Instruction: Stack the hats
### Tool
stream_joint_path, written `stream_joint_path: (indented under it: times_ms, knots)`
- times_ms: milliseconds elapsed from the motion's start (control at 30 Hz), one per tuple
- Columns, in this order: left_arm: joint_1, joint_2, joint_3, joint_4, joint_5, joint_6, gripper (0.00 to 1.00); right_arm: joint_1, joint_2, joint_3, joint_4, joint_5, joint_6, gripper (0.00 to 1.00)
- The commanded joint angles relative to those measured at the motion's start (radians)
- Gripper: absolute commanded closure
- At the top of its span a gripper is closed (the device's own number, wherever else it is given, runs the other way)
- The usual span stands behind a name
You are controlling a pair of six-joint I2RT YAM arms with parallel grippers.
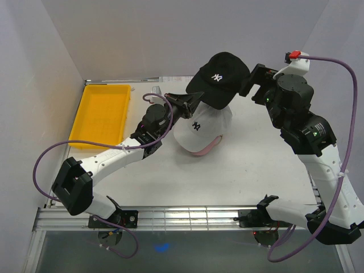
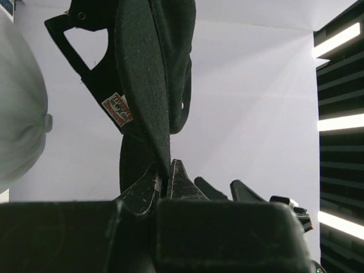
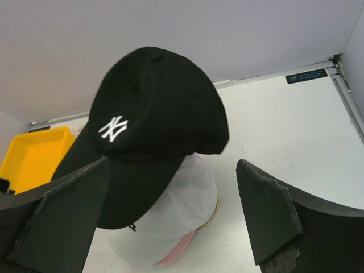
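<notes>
A yellow tray (image 1: 102, 114) sits at the far left of the surface (image 1: 256, 170), well apart from the caps. Mid-surface, the white cap (image 1: 205, 128) rests, its brim pink. The black cap (image 1: 219, 77) hangs tilted over it, its brim pinched in the closed left claw (image 2: 168, 182), whose arm reaches diagonally inward. The right claw (image 3: 173, 170) gapes wide just beside the black cap, its arm bent in from the right.

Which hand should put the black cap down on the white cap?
The left hand, I think: it pinches the black cap by its brim, close over the white cap. The right hand is open and holds nothing.
</notes>
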Motion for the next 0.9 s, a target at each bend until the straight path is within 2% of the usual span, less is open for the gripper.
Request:
stream_joint_path:
  times_ms: [0,300,433,867]
  knots:
    - [0.024,-0.044,-0.038,0.092,0.079,-0.072,1.0,-0.007,0.011,0.088,0.031,-0.135,-0.056,0.04]
    - [0.039,-0.118,-0.222,0.237,0.11,-0.087,1.0,-0.019,0.086,0.145,0.031,-0.391,-0.067,0.04]
    - [0.041,-0.147,-0.335,0.329,0.107,-0.093,1.0,-0.024,0.098,0.127,0.032,-0.433,-0.058,0.04]
    - [0.041,-0.11,-0.463,0.479,0.159,-0.116,1.0,-0.054,0.109,0.081,0.031,-0.48,-0.059,0.04]
